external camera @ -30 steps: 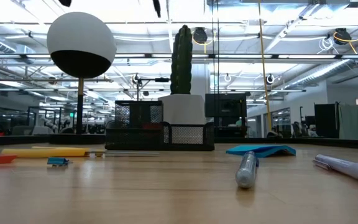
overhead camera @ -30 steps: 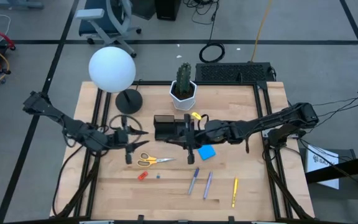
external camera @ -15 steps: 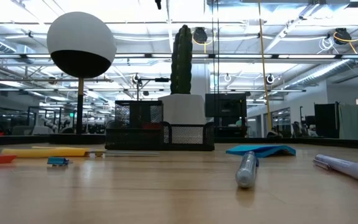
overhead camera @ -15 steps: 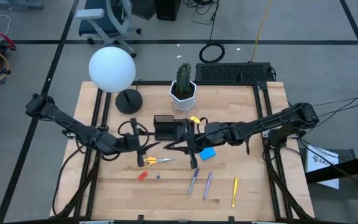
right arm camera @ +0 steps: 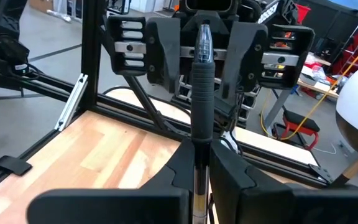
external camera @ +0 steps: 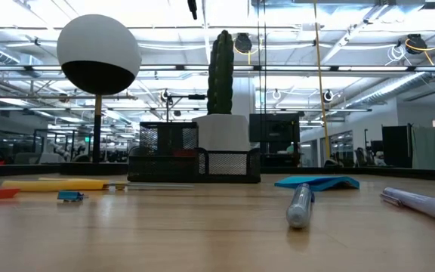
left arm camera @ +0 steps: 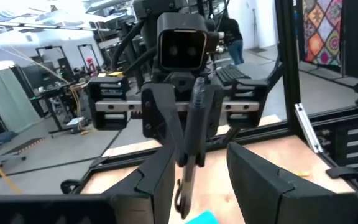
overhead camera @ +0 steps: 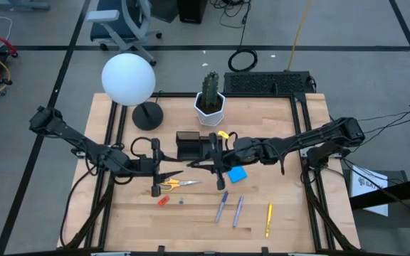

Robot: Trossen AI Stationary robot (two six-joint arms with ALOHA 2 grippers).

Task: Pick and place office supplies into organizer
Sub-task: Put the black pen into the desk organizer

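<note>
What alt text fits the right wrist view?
The right gripper holds a black pen upright, shut on it. Facing it, farther off, is the left gripper, open, above the wooden table.

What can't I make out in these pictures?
- Organizer contents: the right arm covers part of it in the high view; its mesh walls screen them in the low view.
- Tiny piece by the red-orange piece: too small to identify, high view.
- Scissors handles: partly under the left gripper, high view.
</note>
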